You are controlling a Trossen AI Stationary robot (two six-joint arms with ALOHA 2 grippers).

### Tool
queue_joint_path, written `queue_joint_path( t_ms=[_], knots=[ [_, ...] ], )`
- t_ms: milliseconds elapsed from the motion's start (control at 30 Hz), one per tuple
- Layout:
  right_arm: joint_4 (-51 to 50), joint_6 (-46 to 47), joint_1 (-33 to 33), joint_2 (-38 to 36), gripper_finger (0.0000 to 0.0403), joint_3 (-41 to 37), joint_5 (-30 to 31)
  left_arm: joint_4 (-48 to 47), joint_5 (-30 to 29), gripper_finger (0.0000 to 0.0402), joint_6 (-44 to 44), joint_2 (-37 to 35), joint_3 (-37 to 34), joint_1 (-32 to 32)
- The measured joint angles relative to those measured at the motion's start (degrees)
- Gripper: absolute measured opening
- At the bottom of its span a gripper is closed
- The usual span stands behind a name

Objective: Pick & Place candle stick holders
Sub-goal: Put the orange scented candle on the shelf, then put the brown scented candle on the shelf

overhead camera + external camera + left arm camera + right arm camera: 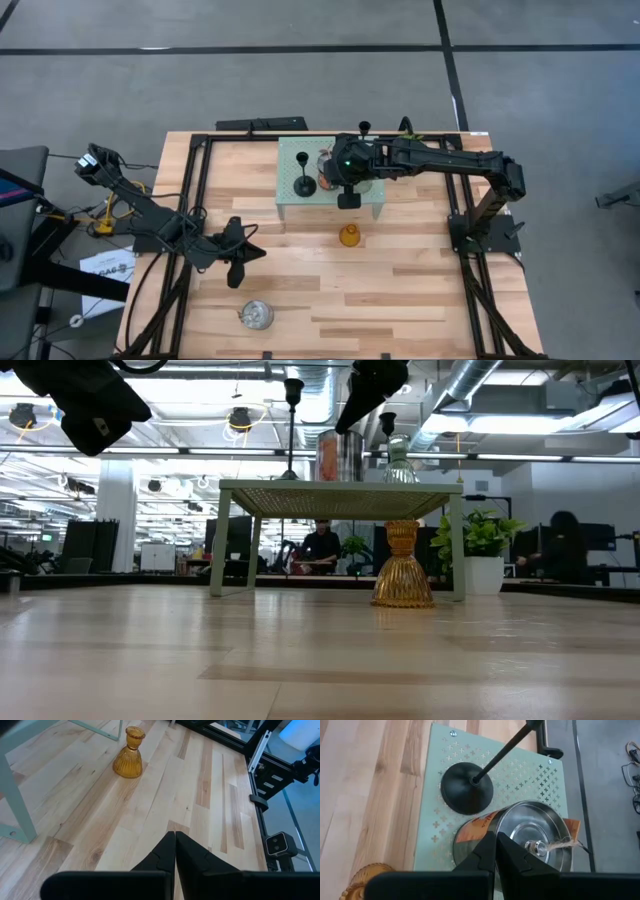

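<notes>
A pale green perforated stand [290,200] sits at the table's far middle. On it are a black stemmed holder on its round base [466,787], a silvery cup with an orange label [530,827] and a clear glass holder [398,460]. The top of a second black stem [365,128] shows behind my right arm. An amber glass holder [348,236] stands upright on the table just in front of the stand. Another silvery cup [255,316] lies near the front left. My right gripper [496,836] hangs shut just above the labelled cup. My left gripper [175,834] is shut, left of centre, pointing toward the amber holder [129,755].
Black frame rails [190,200] run along both sides of the table. A green potted plant [408,128] is at the far right behind the stand. Bare wood lies between the amber holder and the front edge. People sit at desks in the room beyond.
</notes>
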Motion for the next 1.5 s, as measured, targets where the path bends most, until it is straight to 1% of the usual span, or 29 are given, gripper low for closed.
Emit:
queue_joint_path(
  t_ms=[333, 733, 967, 1300, 1500],
  knots=[
    [-0.61, 0.0, -0.04, 0.0, 0.0006, 0.0, 0.34, 0.0, 0.01, 0.0011, 0.0, 0.0, 0.0, 0.0],
    [-0.56, -0.12, 0.22, -0.07, 0.0068, 0.02, 0.82, 0.0, 0.01, 0.0011, 0.01, 0.0, 0.0, 0.0],
    [-1.43, -2.4, 3.44, -1.88, 0.0072, 0.11, 6.35, 0.0, 0.01, 0.0011, 0.0, 0.0, 0.0, 0.0],
    [-1.38, 0.46, 8.35, -6.3, 0.0072, 0.09, 6.32, -0.01, 0.01, 0.0011, 0.01, 0.0, -0.02, 0.0],
    [1.7, 1.68, 11.59, -9.34, 0.0072, 0.09, 7.33, -0.02, 0.01, 0.0011, 0.0, 0.02, -0.02, 0.0]
  ],
)
